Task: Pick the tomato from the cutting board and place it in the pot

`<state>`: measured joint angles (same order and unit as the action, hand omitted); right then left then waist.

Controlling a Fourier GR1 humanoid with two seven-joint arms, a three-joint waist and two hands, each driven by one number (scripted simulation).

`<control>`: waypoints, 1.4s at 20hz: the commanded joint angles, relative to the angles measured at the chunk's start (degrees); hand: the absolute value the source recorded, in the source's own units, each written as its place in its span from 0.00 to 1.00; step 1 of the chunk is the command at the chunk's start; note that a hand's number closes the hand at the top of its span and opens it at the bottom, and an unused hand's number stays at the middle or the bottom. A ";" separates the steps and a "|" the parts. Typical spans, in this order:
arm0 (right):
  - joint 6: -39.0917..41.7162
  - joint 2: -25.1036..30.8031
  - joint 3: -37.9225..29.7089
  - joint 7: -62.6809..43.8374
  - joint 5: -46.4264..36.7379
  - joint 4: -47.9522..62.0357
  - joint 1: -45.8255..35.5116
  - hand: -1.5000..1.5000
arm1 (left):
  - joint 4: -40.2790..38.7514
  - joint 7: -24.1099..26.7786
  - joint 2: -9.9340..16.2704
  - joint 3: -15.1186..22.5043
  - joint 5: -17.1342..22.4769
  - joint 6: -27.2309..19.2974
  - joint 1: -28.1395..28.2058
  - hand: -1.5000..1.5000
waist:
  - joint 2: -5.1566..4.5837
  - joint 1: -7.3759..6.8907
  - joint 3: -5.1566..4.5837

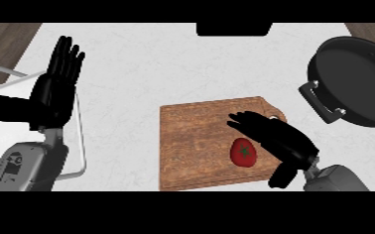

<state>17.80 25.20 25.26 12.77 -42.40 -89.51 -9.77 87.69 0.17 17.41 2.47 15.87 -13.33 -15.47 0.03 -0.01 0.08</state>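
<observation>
A red tomato [243,152] with a green stem lies on the right part of the wooden cutting board [194,144]. My right hand [282,140] hovers over the board just right of the tomato, fingers stretched toward the upper left and thumb hanging down, open and holding nothing. The black pot [350,79] with a metal handle sits at the right edge of the counter, partly cut off. My left hand [55,87] rests open at the left, fingers pointing up.
A thin metal frame [79,144] lies on the white counter at the left, by my left forearm. A dark object [233,28] sits at the counter's far edge. Wooden surface shows in both upper corners.
</observation>
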 commanded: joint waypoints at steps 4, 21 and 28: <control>-0.32 -5.22 0.34 2.51 -5.31 4.24 -0.58 0.00 | -2.72 -3.19 0.43 -3.42 -2.20 1.97 -4.11 0.50 | -0.04 0.10 -0.08; -12.41 -14.02 5.57 12.66 -16.64 12.84 0.53 1.00 | -4.05 0.60 -2.51 -5.97 -4.45 5.06 -1.48 0.50 | -0.08 0.27 -0.09; -12.85 -12.94 1.88 7.22 -19.13 2.58 2.52 1.00 | 2.05 -0.32 -4.01 -4.83 -5.85 4.37 3.92 0.50 | 0.16 0.31 -0.11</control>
<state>7.93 13.18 27.74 23.66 -59.87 -81.63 -10.34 89.03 -2.53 14.11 -2.40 10.50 -9.43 -14.84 0.58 0.31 -0.67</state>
